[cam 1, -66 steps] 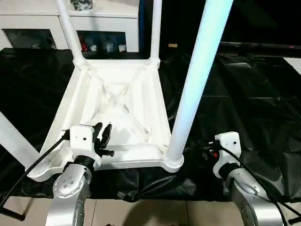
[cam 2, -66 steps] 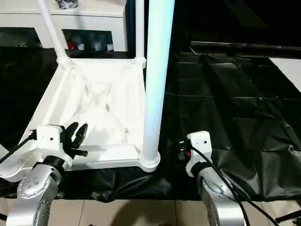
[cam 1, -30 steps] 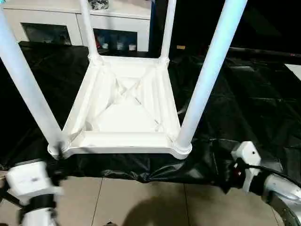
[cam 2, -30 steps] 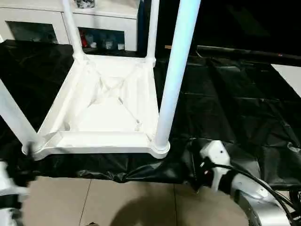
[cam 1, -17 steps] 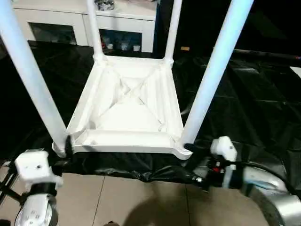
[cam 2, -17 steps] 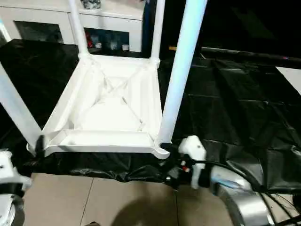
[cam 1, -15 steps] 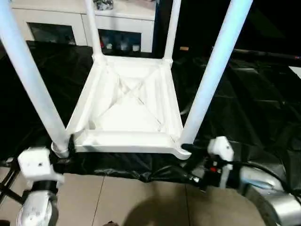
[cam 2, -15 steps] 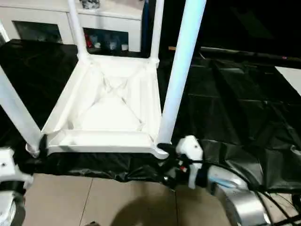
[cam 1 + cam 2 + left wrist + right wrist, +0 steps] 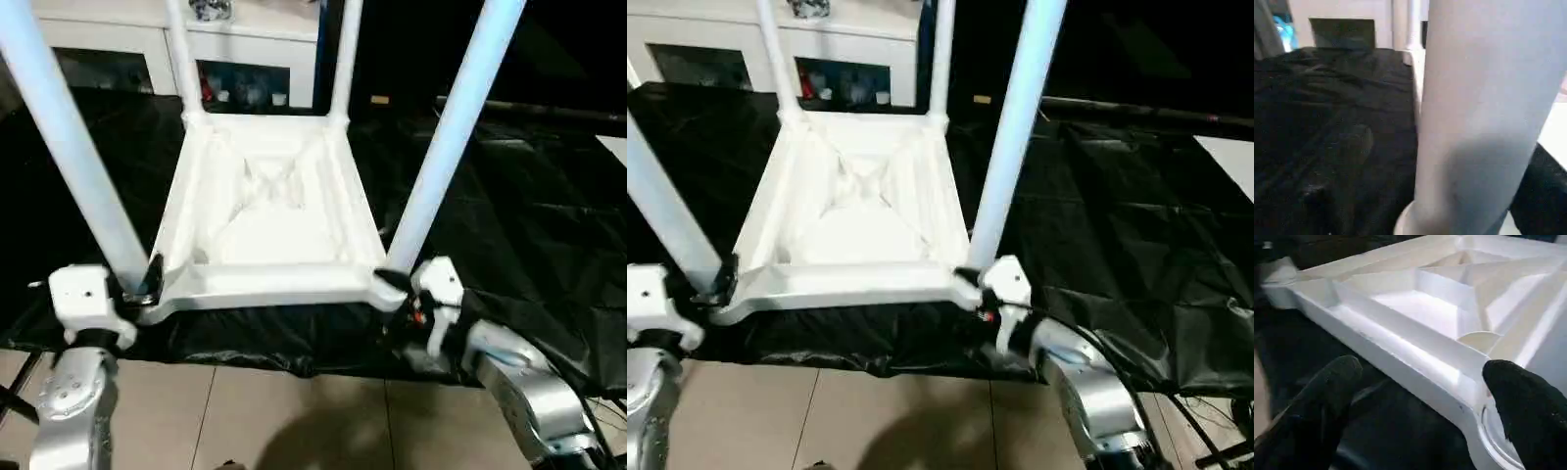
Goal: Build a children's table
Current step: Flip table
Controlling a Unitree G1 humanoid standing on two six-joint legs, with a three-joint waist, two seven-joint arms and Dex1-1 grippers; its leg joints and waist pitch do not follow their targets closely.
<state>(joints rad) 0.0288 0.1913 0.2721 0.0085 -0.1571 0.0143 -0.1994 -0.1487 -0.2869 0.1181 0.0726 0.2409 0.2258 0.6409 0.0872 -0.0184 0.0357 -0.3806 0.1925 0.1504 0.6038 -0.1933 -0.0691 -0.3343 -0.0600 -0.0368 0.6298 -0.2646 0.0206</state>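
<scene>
White plastic filled most of what I saw: the children's table (image 9: 269,211) lay upside down on the bench (image 9: 529,215), which was draped in a black sheet, with all four legs (image 9: 446,137) standing up out of the corner sockets. Behind it stood a white cabinet (image 9: 118,54) with glass doors.

Two seconds before, my left end effector (image 9: 147,284) had been hovering over the near rail and the right end effector (image 9: 1420,396) had sat well off to the side. The left arm then moved out to the side and the right one came in. At this moment the left one was pressed against the near left corner at the foot of that leg; I could not tell whether its fingers were open or shut, since its wrist camera was up against the tube. The right one was at the near right corner with its fingers (image 9: 1327,382) spread wide either side of the rim, not yet gripping. The near edge also looked slightly raised compared with a moment earlier.

I judged the assembly done, and this as the start of a two-handed grab to turn the table round on the bench.
</scene>
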